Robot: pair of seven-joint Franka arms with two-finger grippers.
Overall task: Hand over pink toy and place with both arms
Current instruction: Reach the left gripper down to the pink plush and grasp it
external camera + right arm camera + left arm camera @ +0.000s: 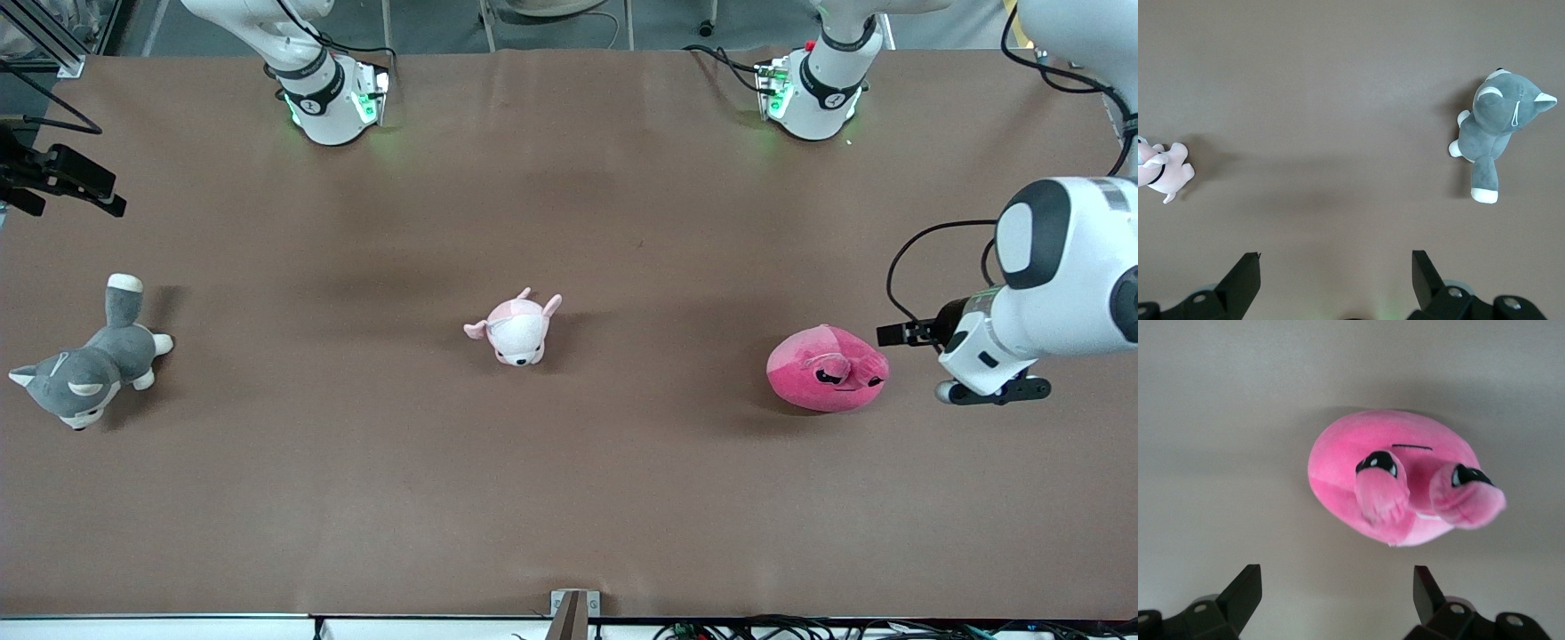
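Left end effector (1335, 603) hangs open just beside the pink toy (1398, 477) on the desk (569, 498); right end effector (1335, 283) waits open, empty, above bare desk.

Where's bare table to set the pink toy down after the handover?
Bare stretches lie between the pink toy and the small pale plush, between that plush and the grey husky, and nearer the front camera than all three. Tightest spot: the open left end effector beside the pink toy.
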